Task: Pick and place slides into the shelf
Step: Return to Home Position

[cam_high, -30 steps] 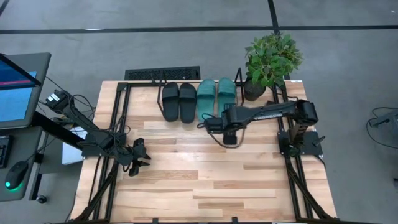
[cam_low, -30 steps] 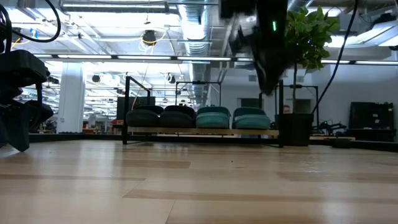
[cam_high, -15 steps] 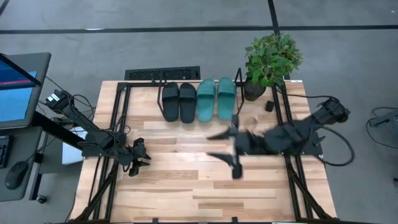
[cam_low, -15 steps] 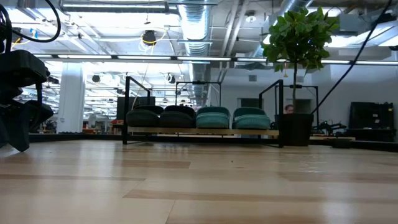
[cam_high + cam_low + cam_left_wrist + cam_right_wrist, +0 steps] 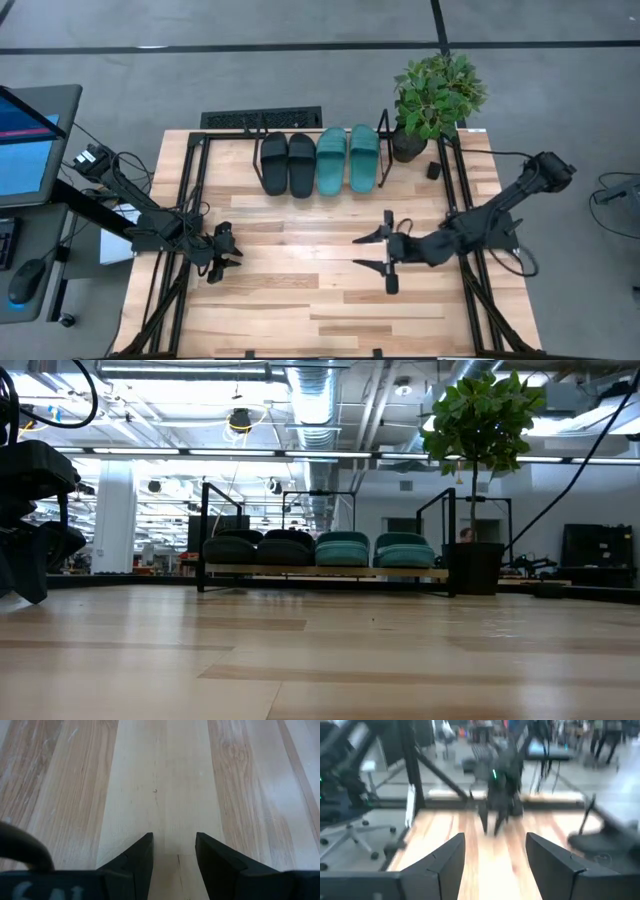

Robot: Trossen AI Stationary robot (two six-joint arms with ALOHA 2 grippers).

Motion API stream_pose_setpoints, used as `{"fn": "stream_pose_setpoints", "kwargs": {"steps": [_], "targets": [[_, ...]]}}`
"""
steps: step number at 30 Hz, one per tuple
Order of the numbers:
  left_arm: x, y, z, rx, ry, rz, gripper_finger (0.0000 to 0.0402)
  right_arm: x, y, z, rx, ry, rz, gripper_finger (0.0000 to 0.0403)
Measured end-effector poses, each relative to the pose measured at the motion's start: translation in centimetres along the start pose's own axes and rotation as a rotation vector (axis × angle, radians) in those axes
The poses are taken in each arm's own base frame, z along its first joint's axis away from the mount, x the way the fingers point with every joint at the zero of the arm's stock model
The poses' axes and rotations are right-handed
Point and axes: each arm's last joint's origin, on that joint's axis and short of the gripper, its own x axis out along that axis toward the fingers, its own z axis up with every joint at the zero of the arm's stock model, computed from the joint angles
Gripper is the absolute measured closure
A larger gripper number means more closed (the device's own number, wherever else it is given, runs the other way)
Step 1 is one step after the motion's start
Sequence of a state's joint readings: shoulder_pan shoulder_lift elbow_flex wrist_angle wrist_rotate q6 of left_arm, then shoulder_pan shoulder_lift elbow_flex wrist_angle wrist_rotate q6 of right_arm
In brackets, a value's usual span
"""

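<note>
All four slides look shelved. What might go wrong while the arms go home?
The cable looping off the right arm lies by the mount frame and might snag. The plant stands close to the shelf holding the slides; a wide swing might clip it. The open right pincer faces the left pincer, parked at the table's left; they are well apart now.

Upper middle, we had two black slides (image 5: 288, 163) and, right beside them, two teal green slides (image 5: 347, 158), all plain, no print. The shelf (image 5: 204, 520) was black too. The table (image 5: 300, 300) gave us planks striped pale cream and honey brown. Upper right, the plant (image 5: 438, 92) was leafy green in a dark pot (image 5: 406, 146). The floor (image 5: 200, 80) was flat grey, crossed by a black line (image 5: 300, 46). Far left, the screen (image 5: 25, 150) glowed blue with a red band. The left gripper (image 5: 232, 247) and right gripper (image 5: 365, 252) were both black.
</note>
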State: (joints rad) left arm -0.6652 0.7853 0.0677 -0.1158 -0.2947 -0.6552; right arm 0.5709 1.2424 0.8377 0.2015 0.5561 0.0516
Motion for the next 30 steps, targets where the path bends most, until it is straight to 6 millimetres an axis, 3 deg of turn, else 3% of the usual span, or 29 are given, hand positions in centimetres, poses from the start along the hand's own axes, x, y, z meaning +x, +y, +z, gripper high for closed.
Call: {"fn": "stream_pose_setpoints", "kwargs": {"steps": [5,9,13,15,17,21,24,30], "targets": [[0.0,0.0,0.0,0.000,0.000,0.000,0.0267,1.2,0.6,-3.5,0.097,0.116,0.073,0.0202],[0.0,0.0,0.0,0.000,0.000,0.000,0.0267,2.3,3.3,-5.5,0.145,0.190,0.390,0.0203],[0.0,0.0,0.0,0.000,0.000,0.000,0.0267,2.6,5.0,-4.2,0.025,-0.061,0.851,0.0204],[0.0,0.0,0.0,0.000,0.000,0.000,0.0267,1.9,4.8,-3.0,-0.078,-0.209,1.108,0.0204],[0.0,0.0,0.0,0.000,0.000,0.000,0.0267,1.0,3.6,-1.8,-0.099,-0.256,1.253,0.0203],[0.0,0.0,0.0,0.000,0.000,0.000,0.0267,-0.8,0.4,-0.2,-0.009,-0.110,1.228,0.0202],[0.0,0.0,0.0,0.000,0.000,0.000,0.0267,-2.8,-1.5,0.2,-0.044,-0.039,1.164,0.0202],[0.0,0.0,0.0,0.000,0.000,0.000,0.0267,-8.1,-4.5,2.0,-0.087,-0.065,0.815,0.0202]]}}
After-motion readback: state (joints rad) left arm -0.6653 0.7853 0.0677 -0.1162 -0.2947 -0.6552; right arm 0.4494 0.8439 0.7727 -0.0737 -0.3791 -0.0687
